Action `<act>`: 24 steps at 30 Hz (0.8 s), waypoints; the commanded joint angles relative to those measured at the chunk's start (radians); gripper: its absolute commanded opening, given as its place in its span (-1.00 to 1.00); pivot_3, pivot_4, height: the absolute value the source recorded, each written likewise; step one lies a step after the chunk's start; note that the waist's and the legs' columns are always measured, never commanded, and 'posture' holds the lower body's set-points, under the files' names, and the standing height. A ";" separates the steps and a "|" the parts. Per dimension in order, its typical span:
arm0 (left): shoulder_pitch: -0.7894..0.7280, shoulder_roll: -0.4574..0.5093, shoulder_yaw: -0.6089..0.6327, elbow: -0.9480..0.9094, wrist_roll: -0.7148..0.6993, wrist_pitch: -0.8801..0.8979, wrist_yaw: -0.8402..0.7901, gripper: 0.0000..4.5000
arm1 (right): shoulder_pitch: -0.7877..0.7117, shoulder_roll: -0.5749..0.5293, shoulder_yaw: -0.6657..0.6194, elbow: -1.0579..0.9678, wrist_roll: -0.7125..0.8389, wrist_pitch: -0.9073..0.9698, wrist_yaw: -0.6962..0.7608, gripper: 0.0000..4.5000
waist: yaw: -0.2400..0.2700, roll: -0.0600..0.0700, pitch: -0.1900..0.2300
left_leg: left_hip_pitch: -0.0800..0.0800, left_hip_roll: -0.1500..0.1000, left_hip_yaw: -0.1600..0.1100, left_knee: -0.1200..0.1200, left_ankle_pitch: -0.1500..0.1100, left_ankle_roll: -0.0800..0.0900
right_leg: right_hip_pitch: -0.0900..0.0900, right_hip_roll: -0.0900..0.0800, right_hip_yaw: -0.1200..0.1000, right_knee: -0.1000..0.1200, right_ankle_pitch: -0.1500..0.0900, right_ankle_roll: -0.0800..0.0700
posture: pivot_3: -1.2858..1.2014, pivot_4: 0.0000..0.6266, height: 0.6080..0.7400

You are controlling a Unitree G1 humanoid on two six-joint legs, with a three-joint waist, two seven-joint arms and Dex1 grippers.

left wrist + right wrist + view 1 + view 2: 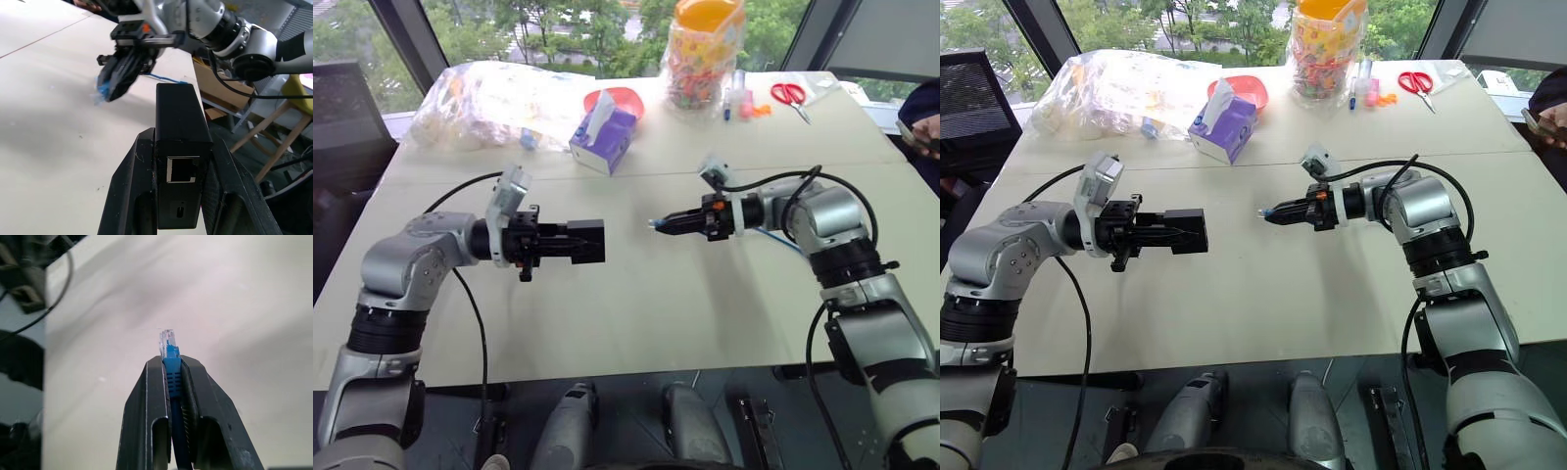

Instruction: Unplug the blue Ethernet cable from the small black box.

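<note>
My left gripper (570, 242) is shut on the small black box (584, 242) and holds it level above the table (656, 313). The box's port (182, 170) is empty in the left wrist view. A gap away to the right, my right gripper (658, 224) is shut on the blue Ethernet cable, whose clear plug (167, 341) sticks out past the fingertips (190, 367). The plug is out of the box and points toward it. The rest of the blue cable (783, 241) trails on the table behind the right wrist.
At the back of the table are a purple tissue box (604, 137), a red bowl (625, 98), a clear plastic bag (494, 103), a jar of coloured sweets (703, 54) and red scissors (790, 95). A person's hand (925, 132) shows at the right edge.
</note>
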 commanded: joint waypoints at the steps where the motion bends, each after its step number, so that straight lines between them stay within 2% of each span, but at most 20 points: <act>1: 0.003 0.011 0.019 -0.024 0.014 -0.038 0.005 -0.77 | -0.071 0.018 -0.050 0.162 -0.097 -0.192 -0.100 -0.96 | -0.003 0.000 0.000 | 0.000 0.000 0.000 0.000 0.000 0.000 | 0.000 0.000 0.000 0.000 0.000 0.000 | 0.03 -0.52 0.82; 4: 0.004 -0.026 0.015 -0.007 0.051 -0.094 0.050 -0.77 | -0.116 0.072 -0.091 0.315 -0.161 -0.375 -0.258 -0.96 | -0.003 0.000 0.000 | 0.000 0.000 0.001 0.000 0.000 0.000 | 0.000 0.000 0.000 0.000 0.000 0.000 | 0.03 -0.52 0.82; 6: -0.003 -0.076 -0.019 0.035 0.151 -0.210 0.115 -0.77 | -0.149 0.109 -0.105 0.415 -0.210 -0.466 -0.370 -0.96 | -0.001 0.000 0.000 | 0.000 0.000 0.001 0.000 0.000 0.000 | 0.000 0.000 0.000 0.000 0.000 0.000 | 0.03 -0.52 0.82; 11: -0.024 -0.177 -0.069 0.128 0.271 -0.369 0.176 -0.77 | -0.211 0.168 -0.140 0.594 -0.275 -0.583 -0.531 -0.96 | 0.003 0.000 0.000 | 0.000 0.000 0.000 0.000 0.000 0.000 | 0.000 0.000 0.000 0.000 0.000 0.000 | 0.03 -0.52 0.82; 15: -0.051 -0.281 -0.095 0.210 0.329 -0.453 0.235 -0.77 | -0.242 0.199 -0.172 0.682 -0.308 -0.611 -0.664 -0.29 | 0.002 0.000 0.000 | 0.000 -0.001 0.000 0.000 0.000 0.000 | 0.000 0.000 0.000 0.000 0.000 0.000 | 0.03 -0.52 0.82; 20: -0.084 -0.356 -0.116 0.324 0.401 -0.558 0.278 -0.77 | -0.238 0.193 -0.188 0.691 -0.341 -0.606 -0.702 0.87 | -0.003 0.000 0.000 | 0.001 -0.001 0.000 0.000 0.001 0.000 | 0.000 0.000 0.000 0.001 0.000 0.000 | 0.03 -0.52 0.82; 21: -0.091 -0.368 -0.123 0.349 0.418 -0.583 0.287 -0.77 | -0.235 0.186 -0.200 0.679 -0.335 -0.600 -0.695 0.96 | -0.005 0.000 0.000 | 0.001 -0.001 0.000 0.000 0.001 0.000 | 0.000 0.000 0.001 0.001 0.001 0.000 | 0.03 -0.52 0.82; 24: -0.104 -0.400 -0.135 0.413 0.460 -0.640 0.307 -0.77 | -0.225 0.167 -0.232 0.635 -0.319 -0.581 -0.678 0.96 | -0.005 0.000 0.000 | 0.001 -0.001 0.000 0.000 0.001 0.000 | 0.000 0.000 0.000 0.002 0.001 0.000 | 0.03 -0.52 0.82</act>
